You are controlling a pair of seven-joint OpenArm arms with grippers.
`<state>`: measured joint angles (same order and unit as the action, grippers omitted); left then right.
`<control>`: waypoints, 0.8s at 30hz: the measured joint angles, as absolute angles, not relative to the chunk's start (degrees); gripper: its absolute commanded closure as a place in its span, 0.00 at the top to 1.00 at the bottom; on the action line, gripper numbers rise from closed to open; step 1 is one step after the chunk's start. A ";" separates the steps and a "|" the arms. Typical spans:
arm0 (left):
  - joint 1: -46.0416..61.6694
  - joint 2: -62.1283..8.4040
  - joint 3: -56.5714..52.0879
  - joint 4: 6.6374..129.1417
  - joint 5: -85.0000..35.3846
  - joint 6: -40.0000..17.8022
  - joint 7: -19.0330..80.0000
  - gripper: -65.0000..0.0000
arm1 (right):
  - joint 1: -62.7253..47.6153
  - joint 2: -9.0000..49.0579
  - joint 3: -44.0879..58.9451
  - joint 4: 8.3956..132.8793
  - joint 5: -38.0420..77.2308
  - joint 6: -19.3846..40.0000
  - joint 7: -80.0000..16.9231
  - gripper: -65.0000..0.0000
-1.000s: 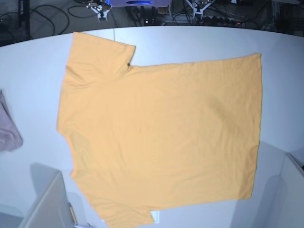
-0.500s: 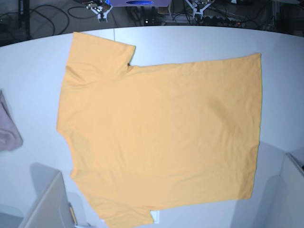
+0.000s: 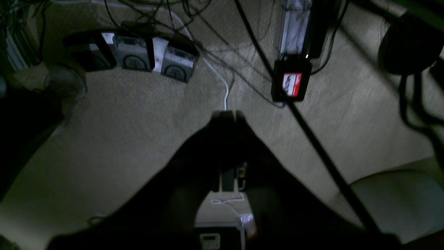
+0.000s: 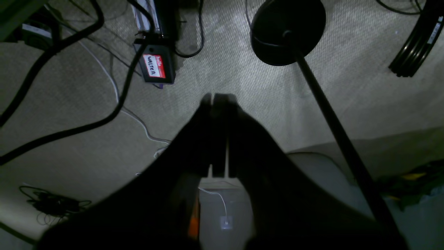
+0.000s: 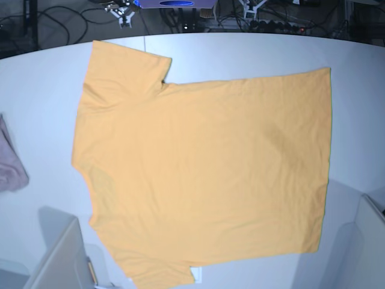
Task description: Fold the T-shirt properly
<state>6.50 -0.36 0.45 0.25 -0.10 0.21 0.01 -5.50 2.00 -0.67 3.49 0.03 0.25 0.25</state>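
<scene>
The T-shirt is seen spread flat and unfolded on the white table, its sleeves toward the base view's left and its hem toward that view's right. No crease has been made in it, so the folding is judged not yet begun; the flat spread leaves every edge free to be picked up. Left of the T-shirt, well apart from it at the table's edge, a pinkish cloth is bunched. Neither arm is found over the T-shirt. The left gripper and the right gripper are pointed at the carpeted floor beyond the table, each with jaws pressed together on nothing, just starting to move.
</scene>
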 measured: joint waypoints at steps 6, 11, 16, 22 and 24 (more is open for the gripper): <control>10.09 -1.80 0.47 4.36 -0.08 0.21 -0.21 0.00 | -9.26 2.02 -0.67 3.75 0.03 0.25 -0.16 0.00; 19.77 -4.10 -0.21 20.27 -0.75 0.23 0.05 0.00 | -14.04 3.42 -0.58 9.67 0.03 0.56 -0.08 0.00; 29.56 -6.37 0.25 35.79 -4.03 0.21 0.40 0.00 | -23.05 3.66 3.27 24.25 0.54 0.34 -0.12 0.00; 37.56 -8.51 0.25 47.99 -7.44 0.23 0.36 0.00 | -31.62 3.03 9.82 37.63 0.25 0.49 -6.11 0.00; 40.25 -9.17 -0.08 50.39 -7.38 0.30 0.69 0.00 | -34.81 3.22 9.91 43.92 0.51 0.34 -6.98 0.00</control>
<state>40.25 -9.17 -0.08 50.39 -7.38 0.30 0.69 -34.81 3.22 9.91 43.92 0.51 0.34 -6.98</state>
